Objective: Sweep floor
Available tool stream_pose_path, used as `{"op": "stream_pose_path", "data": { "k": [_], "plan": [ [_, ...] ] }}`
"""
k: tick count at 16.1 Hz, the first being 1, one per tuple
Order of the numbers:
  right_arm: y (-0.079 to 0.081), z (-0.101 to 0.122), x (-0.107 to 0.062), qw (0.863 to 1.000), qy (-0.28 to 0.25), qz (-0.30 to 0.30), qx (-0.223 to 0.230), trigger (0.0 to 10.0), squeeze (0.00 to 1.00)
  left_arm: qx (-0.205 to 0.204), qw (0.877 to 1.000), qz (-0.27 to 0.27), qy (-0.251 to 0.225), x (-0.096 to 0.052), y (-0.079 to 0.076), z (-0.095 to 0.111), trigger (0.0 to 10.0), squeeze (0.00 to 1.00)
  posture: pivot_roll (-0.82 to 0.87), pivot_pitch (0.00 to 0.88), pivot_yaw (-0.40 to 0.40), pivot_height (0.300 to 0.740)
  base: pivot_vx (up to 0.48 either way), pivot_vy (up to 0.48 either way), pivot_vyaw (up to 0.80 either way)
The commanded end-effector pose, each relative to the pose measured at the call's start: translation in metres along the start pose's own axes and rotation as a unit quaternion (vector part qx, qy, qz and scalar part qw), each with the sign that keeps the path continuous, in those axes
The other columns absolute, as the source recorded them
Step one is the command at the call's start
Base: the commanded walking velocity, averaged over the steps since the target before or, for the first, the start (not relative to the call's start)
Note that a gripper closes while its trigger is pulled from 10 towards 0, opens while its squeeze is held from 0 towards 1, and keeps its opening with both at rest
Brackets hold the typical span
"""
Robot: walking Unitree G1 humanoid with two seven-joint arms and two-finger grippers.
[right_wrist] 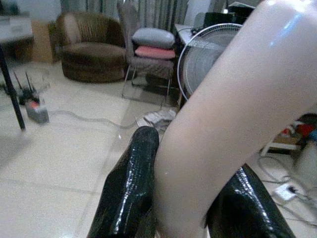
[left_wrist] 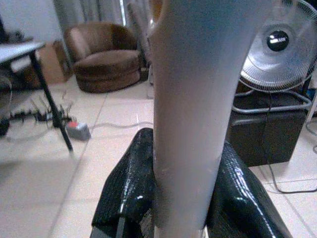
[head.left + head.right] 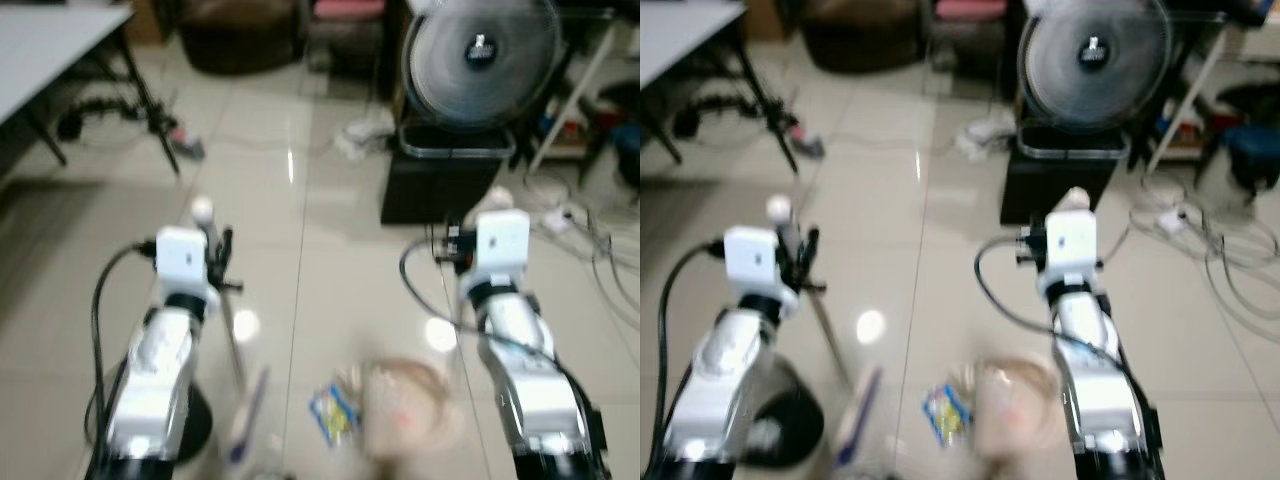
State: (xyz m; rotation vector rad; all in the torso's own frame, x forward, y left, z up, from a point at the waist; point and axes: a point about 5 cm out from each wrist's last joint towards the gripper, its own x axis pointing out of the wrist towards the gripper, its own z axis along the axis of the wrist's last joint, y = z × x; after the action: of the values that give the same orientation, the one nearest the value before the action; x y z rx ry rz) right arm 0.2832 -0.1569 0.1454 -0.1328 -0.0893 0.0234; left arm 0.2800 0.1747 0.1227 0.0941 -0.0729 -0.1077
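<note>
Grey broom handle (image 2: 190, 114) stands gripped between the black fingers (image 2: 131, 188) of the left gripper (image 3: 218, 250); the left wrist view shows the clamp up close, while the head views show the thin shaft slanting down to the tiles. The right gripper (image 1: 190, 198) is closed around a pale handle (image 1: 233, 114), plain in its wrist view but blurred from above. A blue and yellow wrapper (image 3: 332, 412) lies on the floor (image 3: 300, 250) between the arms, beside a blurred pinkish dustpan (image 3: 405, 405). Ahead, open tiles run between a table leg (image 3: 150, 110) and a fan (image 3: 480, 55) on a black box (image 3: 435, 185); cables (image 3: 590, 240) crowd the right edge.
</note>
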Motion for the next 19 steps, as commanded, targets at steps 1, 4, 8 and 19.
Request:
{"op": "stream_pose_path", "data": {
  "k": [1,4,8,19],
  "plan": [
    [-0.011,0.004,-0.002,1.000,-0.013,-0.018,-0.020,10.0,0.00,-0.009,1.000,-0.011,-0.026,0.002,-0.007,0.009,10.0,0.00,-0.01,0.065,0.032,0.740,0.000,0.000,0.00],
    [-0.014,0.004,-0.001,0.998,-0.027,-0.033,-0.039,10.0,0.00,0.000,1.000,-0.008,-0.031,0.004,-0.004,0.010,10.0,0.00,0.00,0.078,0.037,0.740,0.000,0.000,0.00],
    [-0.018,0.005,0.007,0.997,-0.059,-0.021,-0.042,10.0,0.00,-0.013,0.998,0.006,-0.057,0.021,0.003,0.016,10.0,0.00,0.01,0.138,0.053,0.740,0.000,0.000,0.00],
    [-0.007,0.008,0.049,0.986,-0.133,0.013,-0.099,10.0,0.00,-0.029,0.997,-0.028,-0.069,0.041,-0.016,0.009,10.0,0.00,0.03,0.278,0.093,0.740,0.000,0.000,0.00]
  ]
}}
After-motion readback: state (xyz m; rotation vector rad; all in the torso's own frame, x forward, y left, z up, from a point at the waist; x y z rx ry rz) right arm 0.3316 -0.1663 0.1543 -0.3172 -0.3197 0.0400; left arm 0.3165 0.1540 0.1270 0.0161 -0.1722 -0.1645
